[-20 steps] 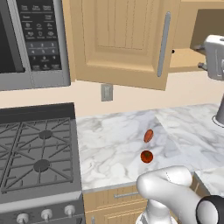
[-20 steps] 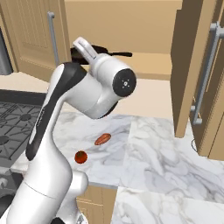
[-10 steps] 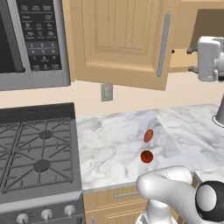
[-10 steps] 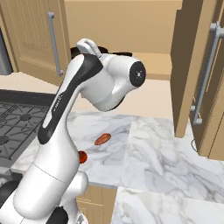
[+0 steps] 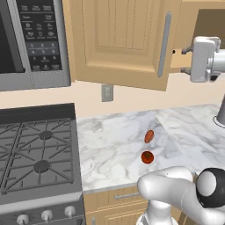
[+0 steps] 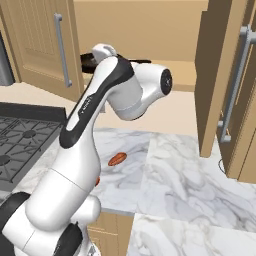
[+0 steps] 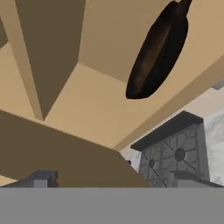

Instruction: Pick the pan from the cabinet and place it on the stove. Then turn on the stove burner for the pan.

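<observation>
**Pan still shelved; stove bare; burner off**

Item 1. Gas stove with dark grey cast grates (image 5: 37, 149), at the left end of the white-marble bench (image 5: 114, 140). Grates carry nothing. Row of round silver knobs (image 5: 46, 215) along the steel front, untouched as far as can be judged; no flame visible. The placing and the burner steps are both outstanding.

Item 2. Light tan wooden wall cabinet (image 5: 123, 39) with a long grey bar handle, door swung open above the bench. The opening step looks complete.

Item 3. Two small reddish-brown objects (image 5: 148, 136) lying on the bench around its middle, close to each other. Not part of the task.

Item 4. Round shallow dark brown-black pan (image 7: 158, 50) with a thin black handle, resting on the cabinet shelf (image 7: 87, 105). In the right base view part of it (image 6: 89, 60) shows on the shelf just behind the arm. Not lifted; nothing is touching it in the hand view.

Item 5. White arm's gripper (image 5: 186, 60), raised level with the cabinet opening at the right and pointing into it. Jaws spread wide, carrying nothing. It stands apart from the pan, short of a grasp.

Status, as judged: the reach toward the pan is in hand; grasping, carrying to the stove, setting down and turning the matching knob all remain.
</observation>
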{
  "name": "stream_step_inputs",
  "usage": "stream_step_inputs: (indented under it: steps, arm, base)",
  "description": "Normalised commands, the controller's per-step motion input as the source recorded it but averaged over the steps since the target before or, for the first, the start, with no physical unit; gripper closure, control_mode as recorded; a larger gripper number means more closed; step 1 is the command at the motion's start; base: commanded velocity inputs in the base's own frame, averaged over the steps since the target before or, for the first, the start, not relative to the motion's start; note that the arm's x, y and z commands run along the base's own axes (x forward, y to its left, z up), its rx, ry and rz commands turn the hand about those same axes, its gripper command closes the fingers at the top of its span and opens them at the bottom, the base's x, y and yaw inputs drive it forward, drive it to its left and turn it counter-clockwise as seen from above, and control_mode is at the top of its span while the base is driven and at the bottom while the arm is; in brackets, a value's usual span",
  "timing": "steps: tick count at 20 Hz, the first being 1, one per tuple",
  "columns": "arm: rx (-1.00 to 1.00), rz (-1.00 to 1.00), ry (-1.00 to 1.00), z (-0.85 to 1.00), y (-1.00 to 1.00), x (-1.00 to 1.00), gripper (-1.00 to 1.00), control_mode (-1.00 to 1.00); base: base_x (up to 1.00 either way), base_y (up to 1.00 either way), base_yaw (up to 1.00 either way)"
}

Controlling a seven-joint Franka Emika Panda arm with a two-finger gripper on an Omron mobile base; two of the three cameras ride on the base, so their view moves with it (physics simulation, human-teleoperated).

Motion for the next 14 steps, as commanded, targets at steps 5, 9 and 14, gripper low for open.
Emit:
stream_step_inputs:
  steps: [5, 9, 14]
  arm:
    - [0.02, 0.09, 0.1, -0.04, 0.29, 0.21, -1.0, -1.0]
    - [0.01, 0.09, 0.12, -0.06, 0.27, 0.2, -1.0, -1.0]
    - [0.02, 0.09, 0.1, -0.09, 0.19, 0.13, -1.0, -1.0]
  base:
    - [0.0, 0.0, 0.0]
    - [0.0, 0.0, 0.0]
    - [0.0, 0.0, 0.0]
